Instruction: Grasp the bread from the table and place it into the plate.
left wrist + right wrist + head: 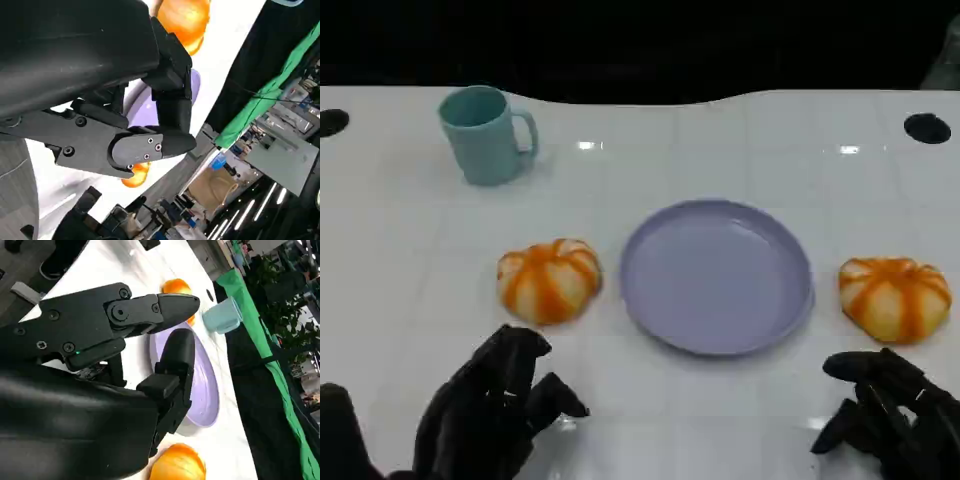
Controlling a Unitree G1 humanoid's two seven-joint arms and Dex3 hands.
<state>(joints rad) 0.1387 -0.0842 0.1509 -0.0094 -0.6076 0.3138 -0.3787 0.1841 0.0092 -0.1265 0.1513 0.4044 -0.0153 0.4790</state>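
Left robot hand (490,410): empty, fingers apart, near surface's (410,300) front edge.
Right robot hand (890,415): empty, fingers spread.
Bread: left bun (549,280) and right bun (894,297) flank the lilac plate (717,276).
Teal mug (485,134): back left.
Right wrist view: green cloth (265,325) beyond the surface.

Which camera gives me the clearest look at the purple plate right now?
The head view: the whole purple plate shows unblocked, lying between the two breads. In the right wrist view the plate is partly hidden by the right robot hand's fingers. The left wrist view shows slivers of it behind the left robot hand.
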